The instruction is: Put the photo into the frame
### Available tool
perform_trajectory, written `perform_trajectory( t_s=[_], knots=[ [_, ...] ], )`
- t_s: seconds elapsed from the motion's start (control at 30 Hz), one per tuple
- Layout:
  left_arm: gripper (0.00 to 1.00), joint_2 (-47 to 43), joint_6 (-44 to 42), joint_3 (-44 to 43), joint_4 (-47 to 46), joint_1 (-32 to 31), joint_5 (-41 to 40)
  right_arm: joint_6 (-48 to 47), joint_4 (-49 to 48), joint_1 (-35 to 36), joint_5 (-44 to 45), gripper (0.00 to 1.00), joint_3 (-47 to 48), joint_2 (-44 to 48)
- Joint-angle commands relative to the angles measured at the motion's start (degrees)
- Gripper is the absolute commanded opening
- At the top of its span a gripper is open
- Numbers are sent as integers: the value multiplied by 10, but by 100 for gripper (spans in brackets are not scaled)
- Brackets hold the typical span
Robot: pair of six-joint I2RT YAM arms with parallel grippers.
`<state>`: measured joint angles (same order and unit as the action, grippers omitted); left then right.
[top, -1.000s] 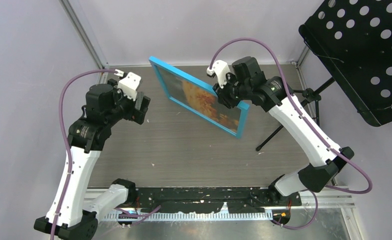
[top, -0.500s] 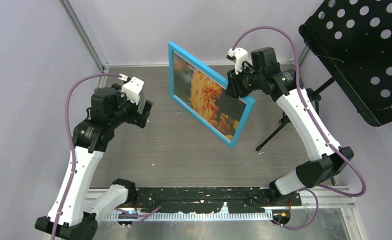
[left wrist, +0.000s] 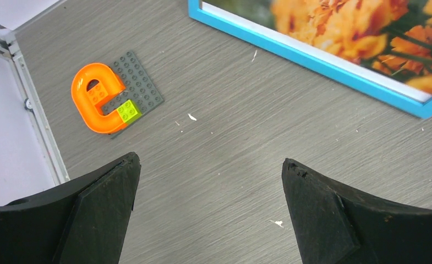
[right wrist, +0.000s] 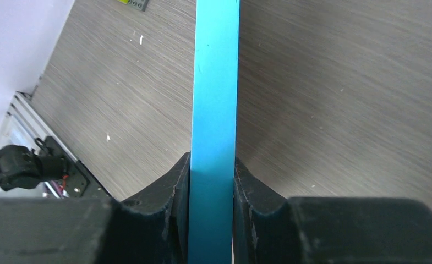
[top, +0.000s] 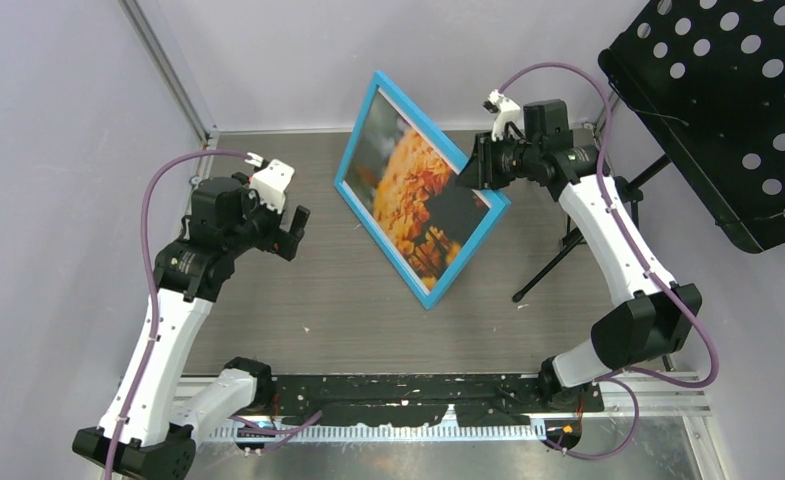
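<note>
The right jaws pinch the blue frame [right wrist: 215, 82] by its edge, holding it tilted above the table [top: 298, 290], the photo [top: 408, 185] inside it. Left of the frame, the left jaws stand spread wide.

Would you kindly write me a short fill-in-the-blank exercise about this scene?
The right gripper clamps the frame, whose border is ___.
The left gripper is ___ and holds nothing.
The photo shows ___ flowers.
The curved toy lies on a ___ studded plate.
Missing words: blue; open; orange; grey.
</note>
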<state>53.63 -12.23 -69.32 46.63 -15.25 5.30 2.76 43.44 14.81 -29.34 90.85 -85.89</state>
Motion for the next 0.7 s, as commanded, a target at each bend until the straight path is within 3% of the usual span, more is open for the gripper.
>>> perform_trajectory(
  t_s=[0.0,0.33,0.67],
  knots=[
    [100,3,13,7,-33,3,14,55,-67,0,-58,6,-63,21],
    [100,21,21,20,-41,3,18,163,-215,-20,-83,6,-233,115],
    [100,31,23,23,-39,3,16,299,-449,-43,-88,6,-433,219]
  ],
)
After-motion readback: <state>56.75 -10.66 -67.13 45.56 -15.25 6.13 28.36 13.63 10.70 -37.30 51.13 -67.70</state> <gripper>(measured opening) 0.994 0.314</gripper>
